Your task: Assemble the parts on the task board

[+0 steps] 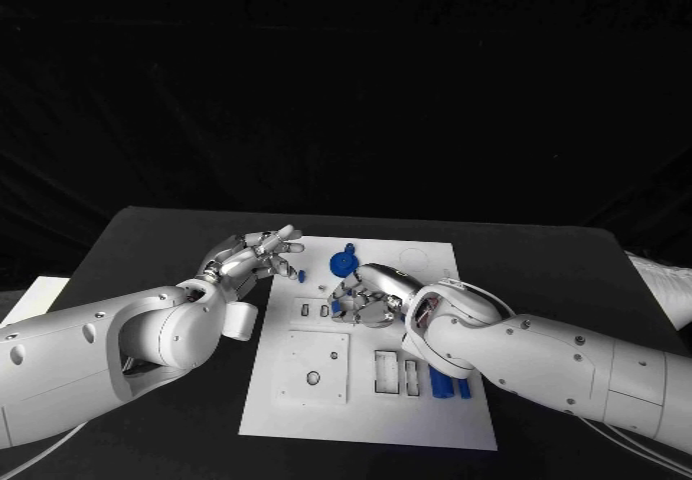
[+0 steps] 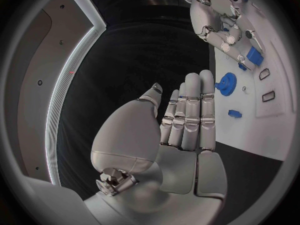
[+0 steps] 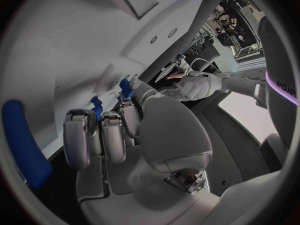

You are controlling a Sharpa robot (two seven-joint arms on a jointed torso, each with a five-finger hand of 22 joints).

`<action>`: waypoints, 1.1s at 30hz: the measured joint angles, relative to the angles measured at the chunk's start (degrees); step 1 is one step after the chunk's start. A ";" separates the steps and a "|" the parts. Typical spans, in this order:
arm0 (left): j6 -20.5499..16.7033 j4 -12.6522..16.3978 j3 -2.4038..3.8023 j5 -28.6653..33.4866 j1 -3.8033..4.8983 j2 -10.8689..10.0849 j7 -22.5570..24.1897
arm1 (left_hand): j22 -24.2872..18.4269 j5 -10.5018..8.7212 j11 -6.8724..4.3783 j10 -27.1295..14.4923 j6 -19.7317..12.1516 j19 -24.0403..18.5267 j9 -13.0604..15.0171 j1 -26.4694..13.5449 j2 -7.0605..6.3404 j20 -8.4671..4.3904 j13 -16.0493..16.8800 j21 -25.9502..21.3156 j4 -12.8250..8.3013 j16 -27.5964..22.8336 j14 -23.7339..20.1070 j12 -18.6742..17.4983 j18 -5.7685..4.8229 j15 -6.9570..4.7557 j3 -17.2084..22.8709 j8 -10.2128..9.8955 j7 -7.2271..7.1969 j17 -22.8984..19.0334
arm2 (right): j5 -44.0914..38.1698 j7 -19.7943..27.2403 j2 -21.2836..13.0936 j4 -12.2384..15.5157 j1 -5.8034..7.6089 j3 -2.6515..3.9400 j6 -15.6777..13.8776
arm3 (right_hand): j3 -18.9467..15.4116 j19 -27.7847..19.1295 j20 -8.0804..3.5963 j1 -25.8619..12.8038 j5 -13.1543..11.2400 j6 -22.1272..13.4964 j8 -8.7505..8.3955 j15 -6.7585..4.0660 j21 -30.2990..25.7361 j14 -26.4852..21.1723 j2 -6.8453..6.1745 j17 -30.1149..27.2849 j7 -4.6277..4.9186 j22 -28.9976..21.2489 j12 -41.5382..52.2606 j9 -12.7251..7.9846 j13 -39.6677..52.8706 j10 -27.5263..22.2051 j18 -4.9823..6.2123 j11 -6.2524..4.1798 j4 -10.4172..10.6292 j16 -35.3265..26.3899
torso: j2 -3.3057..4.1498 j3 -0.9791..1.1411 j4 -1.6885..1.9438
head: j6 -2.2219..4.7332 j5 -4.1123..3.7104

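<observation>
Blue pegs (image 1: 451, 385) are seen near the task board (image 1: 368, 405) front edge; the right robot hand (image 1: 368, 300) is curled over mid-board, its hold unclear. Flat and empty, the left robot hand (image 2: 187, 120) faces a blue gear (image 2: 226, 82). Small blue parts (image 3: 97, 105) show beyond the right fingers; seating should be slow and square.

Matt white board (image 1: 325, 400); glossy blue plastic gear (image 1: 343, 264); hands (image 1: 257, 258) of shiny metal; matt black table (image 1: 159, 250).

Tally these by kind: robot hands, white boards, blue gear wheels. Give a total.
hands: 2 (left hand, right hand)
task board: 1
blue gear: 1
Total: 4
</observation>
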 measured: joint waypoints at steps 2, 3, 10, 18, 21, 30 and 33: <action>0.02 0.02 0.00 0.00 0.00 0.03 0.01 | 0.00 0.00 0.00 0.00 0.00 0.00 0.00 0.00 0.00 0.00 0.00 0.00 0.00 0.00 0.00 0.00 0.00 0.00 0.00 0.00 0.00 0.00 | -0.58 -0.42 0.34 -0.22 -0.14 -0.06 0.17 | 0.00 0.00 0.00 0.01 -0.01 -0.10 0.00 0.00 0.00 0.00 -0.01 0.00 0.01 0.00 0.01 0.00 0.00 0.00 0.00 0.00 0.00 0.00 | 0.01 0.03 0.02 | -0.05 0.02; 0.03 0.03 0.00 0.00 0.00 0.05 0.01 | 0.00 0.00 0.00 0.00 0.00 0.00 0.00 0.00 0.00 0.00 0.00 0.00 0.00 0.00 0.00 0.00 0.00 0.00 0.00 0.00 0.00 0.00 | -0.93 -0.66 0.57 -0.37 -0.22 -0.07 0.23 | 0.00 0.00 0.00 0.03 -0.01 -0.10 0.01 0.00 0.00 0.00 -0.04 0.00 0.05 0.00 0.03 0.07 0.00 0.00 0.00 0.00 0.00 0.00 | 0.01 0.04 0.02 | -0.05 0.02; 0.10 0.10 0.00 0.00 0.00 0.15 0.02 | 0.00 0.00 0.00 0.00 0.00 0.00 0.00 0.00 0.00 0.00 -0.01 0.00 0.00 0.00 0.00 0.00 0.00 0.00 0.00 0.00 0.00 0.00 | -2.50 -1.32 1.61 -1.02 -0.25 0.07 0.21 | -0.03 0.00 0.00 0.02 -0.06 -0.04 0.00 0.00 0.00 0.00 -0.05 -0.01 0.28 -0.01 0.02 0.14 1.06 -0.01 0.00 0.01 -0.02 0.00 | 0.03 0.07 0.05 | -0.26 0.17; 0.20 0.18 0.00 0.00 0.00 0.17 0.01 | 0.00 0.00 0.00 0.00 0.00 0.00 0.00 0.00 0.00 0.00 -0.01 0.00 0.00 0.00 0.00 0.00 0.00 0.00 0.00 0.00 0.00 0.00 | -3.51 -1.47 1.83 -1.25 -0.25 0.09 0.09 | 0.12 0.00 0.00 0.02 -0.14 -0.16 -0.05 0.00 0.00 0.00 -0.06 -0.01 0.39 0.04 0.02 0.14 1.11 -0.01 0.00 0.01 0.14 0.00 | 0.03 0.07 0.02 | -0.53 0.32; 0.23 0.19 0.00 -0.01 0.00 0.17 0.01 | 0.00 0.00 0.00 0.00 0.00 0.00 0.00 0.00 0.00 0.00 -0.01 0.00 0.00 0.00 0.00 0.00 0.00 0.00 0.00 0.00 0.00 0.00 | -3.78 -1.53 1.87 -1.26 -0.25 0.09 0.09 | 0.12 0.00 0.00 0.02 -0.25 -0.18 -0.06 0.00 0.00 0.00 -0.06 -0.01 0.41 0.04 0.03 0.14 1.10 -0.01 0.00 0.01 0.14 0.00 | 0.02 0.07 -0.01 | -0.62 0.33; 0.31 0.32 0.00 -0.01 0.00 0.13 -0.01 | 0.00 0.00 0.00 0.00 0.00 0.00 0.00 0.00 0.00 0.00 -0.02 0.00 0.00 0.00 0.00 0.00 0.00 0.00 0.00 0.00 0.00 0.00 | -4.81 -2.32 1.74 -1.24 -0.22 0.16 0.60 | 0.18 0.00 0.00 -1.05 -0.25 -0.26 -0.09 0.00 0.00 0.00 -1.14 -0.02 0.47 0.03 -0.35 0.04 -0.10 -0.11 0.00 0.11 0.21 0.00 | 0.00 0.04 -0.04 | -0.82 0.32; 0.32 0.38 0.00 -0.01 0.00 0.12 -0.02 | 0.01 0.00 0.00 0.00 0.00 0.00 0.00 0.00 0.00 0.00 -0.02 0.00 0.00 0.00 0.00 0.00 0.00 0.00 0.00 0.00 0.00 0.00 | -5.31 -2.84 1.67 -1.23 -0.20 0.18 1.04 | 0.20 0.00 0.01 -1.48 -0.25 -0.26 -0.10 0.00 0.00 0.00 -1.57 -0.02 0.46 0.03 -0.37 0.02 -0.47 -0.20 0.00 0.20 0.23 0.00 | 0.00 0.04 -0.04 | -0.85 0.22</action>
